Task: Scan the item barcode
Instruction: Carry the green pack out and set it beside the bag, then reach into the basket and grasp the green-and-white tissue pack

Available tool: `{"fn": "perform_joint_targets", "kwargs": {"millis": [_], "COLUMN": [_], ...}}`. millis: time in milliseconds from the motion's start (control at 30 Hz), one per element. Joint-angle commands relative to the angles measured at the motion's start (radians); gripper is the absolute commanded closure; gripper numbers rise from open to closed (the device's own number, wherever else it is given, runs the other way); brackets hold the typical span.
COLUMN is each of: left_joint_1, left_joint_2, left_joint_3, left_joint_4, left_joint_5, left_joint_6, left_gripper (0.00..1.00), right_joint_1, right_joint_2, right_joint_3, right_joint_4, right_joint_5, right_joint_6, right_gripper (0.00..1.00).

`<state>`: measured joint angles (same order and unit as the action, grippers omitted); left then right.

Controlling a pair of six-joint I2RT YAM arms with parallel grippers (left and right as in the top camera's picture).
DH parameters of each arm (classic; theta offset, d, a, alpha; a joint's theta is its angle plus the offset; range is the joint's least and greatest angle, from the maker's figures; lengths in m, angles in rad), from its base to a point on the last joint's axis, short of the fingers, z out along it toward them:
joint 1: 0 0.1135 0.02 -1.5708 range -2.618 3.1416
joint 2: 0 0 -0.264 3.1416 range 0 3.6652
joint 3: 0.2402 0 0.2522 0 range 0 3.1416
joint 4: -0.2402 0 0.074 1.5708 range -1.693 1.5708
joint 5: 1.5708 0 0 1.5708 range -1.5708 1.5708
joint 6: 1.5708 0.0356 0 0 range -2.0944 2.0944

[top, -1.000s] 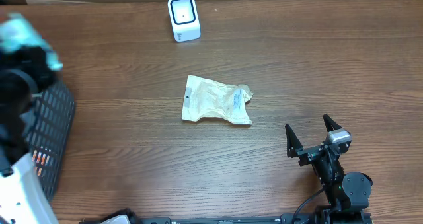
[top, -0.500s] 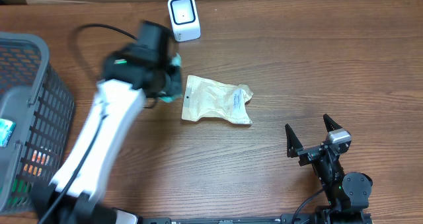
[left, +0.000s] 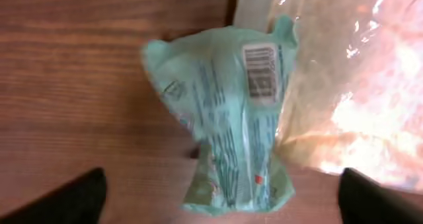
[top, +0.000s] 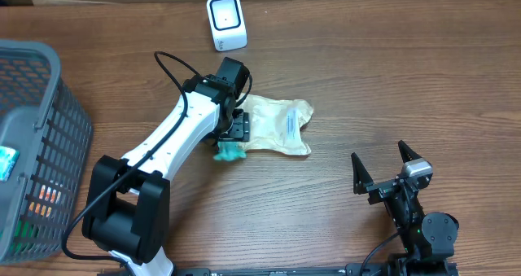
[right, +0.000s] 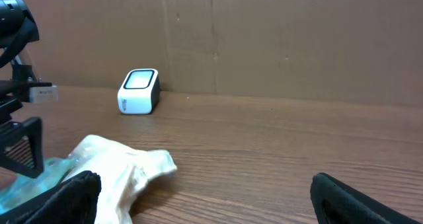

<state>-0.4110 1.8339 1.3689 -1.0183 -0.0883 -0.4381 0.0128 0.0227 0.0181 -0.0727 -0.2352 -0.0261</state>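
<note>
Teal packet (left: 231,118) barcode-up on table (left: 79,65), apparently loose between spread left fingers (left: 73,197); right fingers (top: 358,174) parted too

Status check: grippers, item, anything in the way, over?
Left gripper open over teal packet; right gripper open, well clear. Packet on table, barcode up, against beige pouch. Scanner far off.

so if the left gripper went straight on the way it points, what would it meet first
Most likely the teal packet: in the wrist view it lies barcode up between the fingertips of the open left gripper, against the cream bag.
</note>
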Motion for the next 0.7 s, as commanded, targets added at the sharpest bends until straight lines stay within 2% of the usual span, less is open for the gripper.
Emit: {"fn": "perform_joint_targets", "kwargs": {"millis": [0, 167, 333, 400, 500, 667], "left_joint_1": [0.011, 0.079, 0.262, 0.386, 0.645, 0.996], "left_joint_2": [-0.04, -0.156, -0.293, -0.351, -0.414, -0.396], "left_joint_3": [0.128, 0.388, 0.573, 0.587, 0.586, 0.574], "left_joint_4": [-0.058, -0.228, -0.373, -0.406, -0.435, -0.383], "left_joint_5": [-0.035, -0.074, -0.133, -0.127, -0.116, -0.064], "left_joint_6": [-0.011, -0.011, -0.011, -0.011, -0.008, 0.095], "left_gripper": [0.0, 0.01, 0.0, 0.0, 0.0, 0.01], "right_joint_1": [-0.006, -0.006, -0.006, -0.006, -0.006, -0.006], "right_joint_2": [-0.001, -0.001, -0.001, -0.001, -0.001, -0.001], "right_joint_3": [-0.007, -0.007, -0.007, -0.007, -0.007, -0.007], "right_joint_4": [0.003, 0.003, 0.003, 0.003, 0.003, 0.003], "right_joint_5": [0.006, 0.006, 0.006, 0.006, 0.006, 0.006], "right_joint_6": [0.004, 0.004, 0.004, 0.004, 0.004, 0.004], "right_gripper": [0.0, 0.0, 0.0, 0.0, 0.0, 0.0]}}
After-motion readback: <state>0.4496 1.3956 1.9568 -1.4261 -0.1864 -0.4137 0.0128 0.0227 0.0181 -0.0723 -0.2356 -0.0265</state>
